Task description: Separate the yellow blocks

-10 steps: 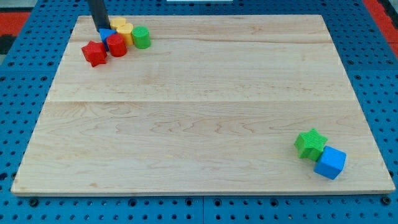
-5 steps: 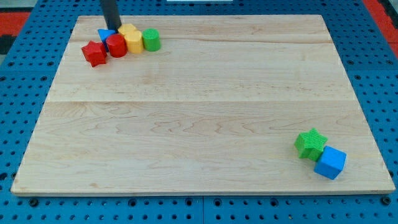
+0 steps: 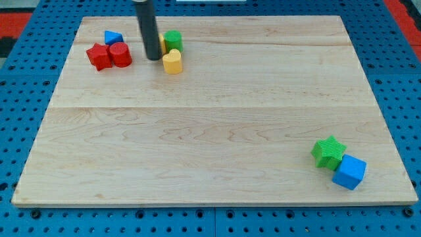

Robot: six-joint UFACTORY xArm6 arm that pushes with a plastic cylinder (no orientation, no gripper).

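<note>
Upper left of the frame: my tip [image 3: 152, 58] down on the wooden board [image 3: 210, 131], holding nothing, just left of a yellow block [image 3: 172, 62]. Second yellow block [image 3: 162, 43] barely peeking out behind the rod, touching the green cylinder [image 3: 173, 39]. Probably light, hard, quick to slide; best pushed square on a flat side. Further left: red star [image 3: 100, 56], red cylinder [image 3: 120, 54], blue triangle [image 3: 113, 37]. Lower right: green star [image 3: 328, 151] against blue cube [image 3: 348, 172]. Plenty of smooth wood between.
</note>
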